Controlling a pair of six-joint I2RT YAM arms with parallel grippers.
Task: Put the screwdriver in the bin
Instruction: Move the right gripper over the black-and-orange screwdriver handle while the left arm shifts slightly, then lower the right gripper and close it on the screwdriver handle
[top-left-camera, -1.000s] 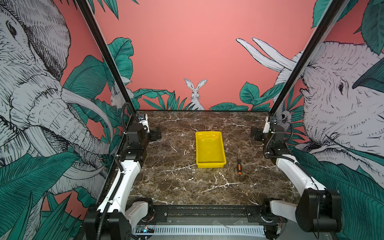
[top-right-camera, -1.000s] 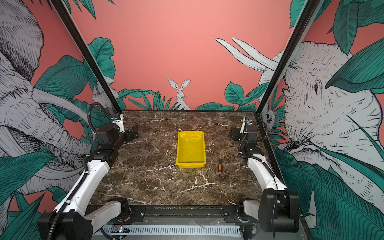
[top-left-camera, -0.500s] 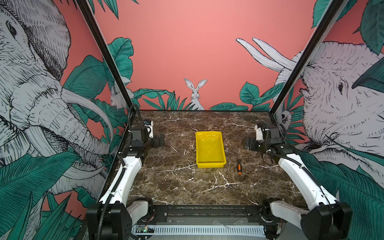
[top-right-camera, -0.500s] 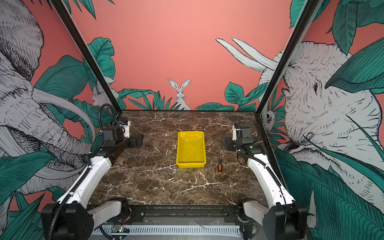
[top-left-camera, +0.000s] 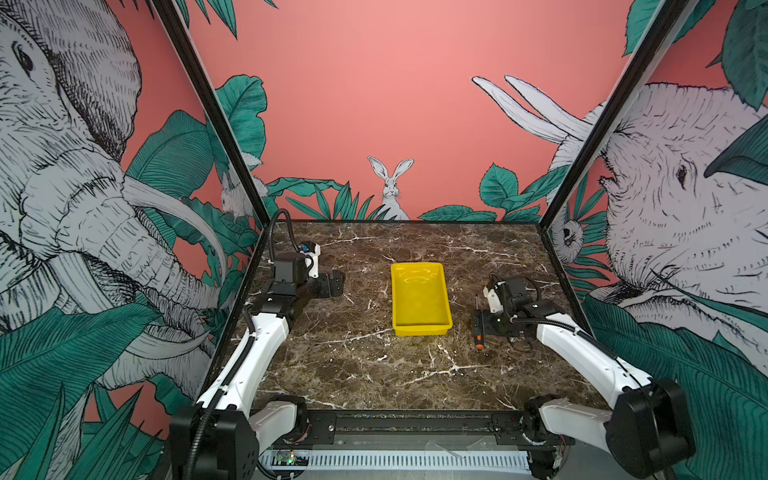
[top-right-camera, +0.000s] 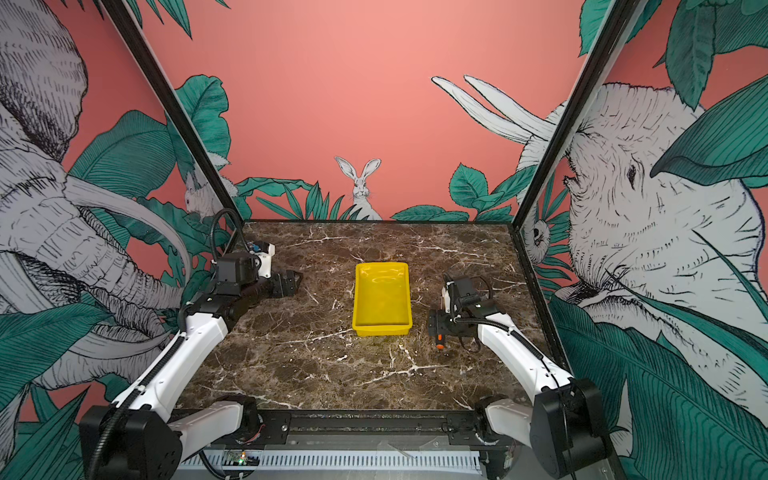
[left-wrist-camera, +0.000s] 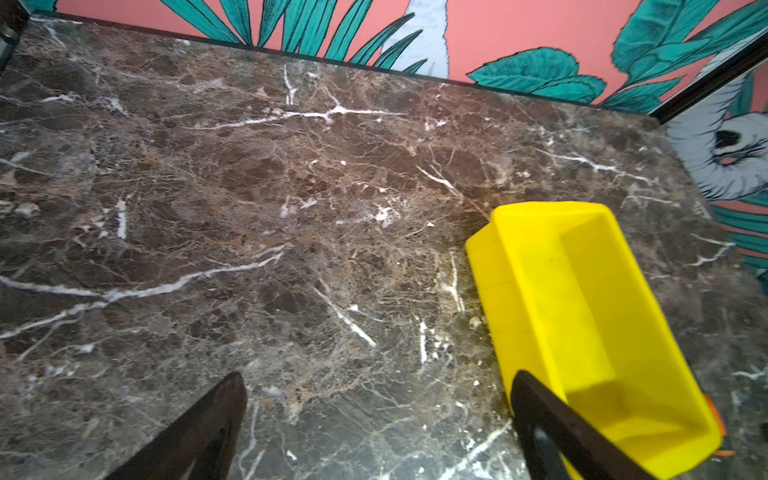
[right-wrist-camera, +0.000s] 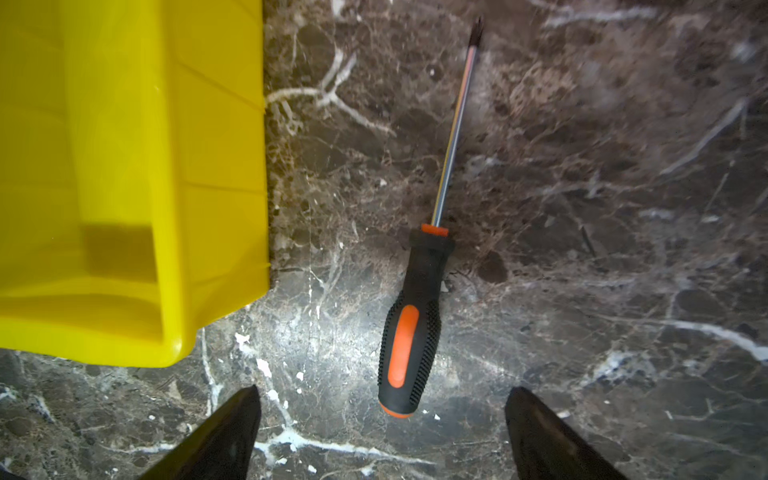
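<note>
Step in hand: reach for pickup, no grasp yet. The screwdriver (right-wrist-camera: 415, 324) lies flat on the tabletop (right-wrist-camera: 582, 249), just beside the bin (right-wrist-camera: 216, 166) on its right long side. It isn't touching the bin and runs roughly parallel to it, shaft toward the back wall, orange cap toward the front. The bin has nothing in it.

Right end effector (right-wrist-camera: 382, 390): spread wide, grasping nothing. In the right wrist view its two dark fingers (right-wrist-camera: 232, 419) sit either side of the handle's cap end, with bare marble between each finger and the handle, so I see no contact. In both top views it hangs over the handle and hides most of it; only the cap and part of the shaft show. I can't tell its height above the tabletop.

Left end effector (left-wrist-camera: 378, 376): also spread, empty, touching nothing. Both top views show it well apart from the bin, on the left side.

Next move, my call: lower the right end effector until the fingers straddle the thick rubber part of the handle, centre it, then clamp across the width. The handle is rounded, so it may roll if one finger lands first. The bin wall is near the inner finger, so I'd keep clear of it. Then lift above the rim, carry it over the bin and let go, keeping the screwdriver along the bin's long axis since it looks nearly as long.
</note>
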